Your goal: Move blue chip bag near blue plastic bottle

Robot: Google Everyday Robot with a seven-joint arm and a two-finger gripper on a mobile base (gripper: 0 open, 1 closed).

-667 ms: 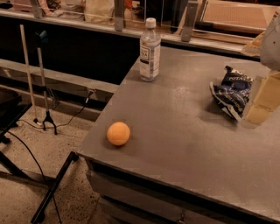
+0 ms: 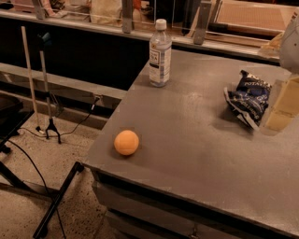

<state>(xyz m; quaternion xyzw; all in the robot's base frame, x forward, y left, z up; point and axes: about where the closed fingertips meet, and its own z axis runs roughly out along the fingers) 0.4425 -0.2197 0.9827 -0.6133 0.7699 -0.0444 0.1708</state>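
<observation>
The blue chip bag [image 2: 247,99] lies crumpled on the grey table [image 2: 187,154], at its right side. The blue plastic bottle [image 2: 160,53], clear with a white cap and white label, stands upright near the table's far left corner, well apart from the bag. My gripper [image 2: 283,106] comes in from the right edge of the view and sits just right of the bag, well above the table. The white arm [image 2: 291,42] shows above it at the right edge.
An orange ball [image 2: 126,142] rests near the table's front left edge. A railing and shelf with boxes [image 2: 140,14] run behind the table. On the floor to the left are a thin stand [image 2: 46,88], cables and a dark frame leg [image 2: 56,200].
</observation>
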